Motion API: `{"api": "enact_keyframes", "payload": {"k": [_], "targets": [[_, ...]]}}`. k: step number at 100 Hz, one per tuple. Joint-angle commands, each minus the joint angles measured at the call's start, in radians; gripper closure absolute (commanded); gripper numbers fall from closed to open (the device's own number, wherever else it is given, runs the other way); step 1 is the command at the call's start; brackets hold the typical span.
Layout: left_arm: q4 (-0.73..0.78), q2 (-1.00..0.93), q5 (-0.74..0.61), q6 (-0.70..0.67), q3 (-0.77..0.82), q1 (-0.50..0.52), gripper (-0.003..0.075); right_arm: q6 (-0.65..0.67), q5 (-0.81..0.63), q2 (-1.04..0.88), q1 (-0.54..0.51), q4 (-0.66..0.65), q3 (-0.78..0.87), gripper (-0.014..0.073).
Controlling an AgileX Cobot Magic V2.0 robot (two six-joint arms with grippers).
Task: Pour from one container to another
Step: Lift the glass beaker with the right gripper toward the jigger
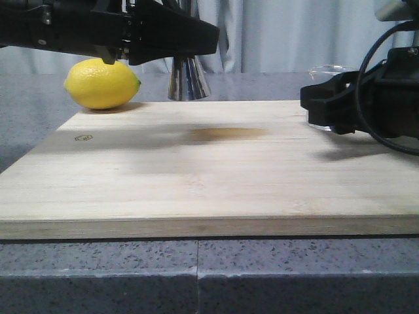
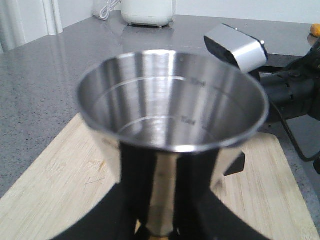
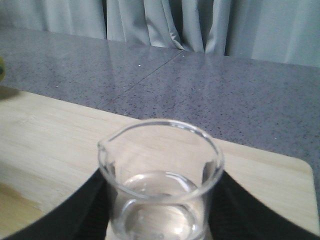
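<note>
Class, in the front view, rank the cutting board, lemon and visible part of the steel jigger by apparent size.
1. Cutting board
2. Lemon
3. Jigger, partly hidden by the left gripper and nearer the camera than the lemon, so its true size is unsure.

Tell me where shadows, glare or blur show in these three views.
Front view: soft arm shadows lie on the wooden board. Left wrist view: the jigger fills the picture, slightly blurred, its steel showing bright reflections. Right wrist view: the beaker rim glints, the curtain behind looks soft.

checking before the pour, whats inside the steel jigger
Jigger: the left wrist view shows bare steel walls with printed measure lines and no obvious liquid. The very bottom is too reflective to be sure it is dry.
</note>
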Motion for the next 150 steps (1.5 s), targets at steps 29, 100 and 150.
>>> {"api": "enact_keyframes", "payload": {"k": [29,100,150], "targets": [[-0.076,-0.048,0.095,-0.010,-0.029,-0.011,0.0661,-0.008,-0.116,-0.028,0.002,0.002,-0.023,0.0338],[-0.076,-0.048,0.095,-0.010,-0.029,-0.011,0.0661,-0.008,0.124,-0.152,0.002,-0.050,-0.094,0.0338],[-0.076,-0.048,0.095,-0.010,-0.029,-0.011,0.0661,-0.008,0.519,-0.289,0.002,-0.146,-0.337,0.0338]]}}
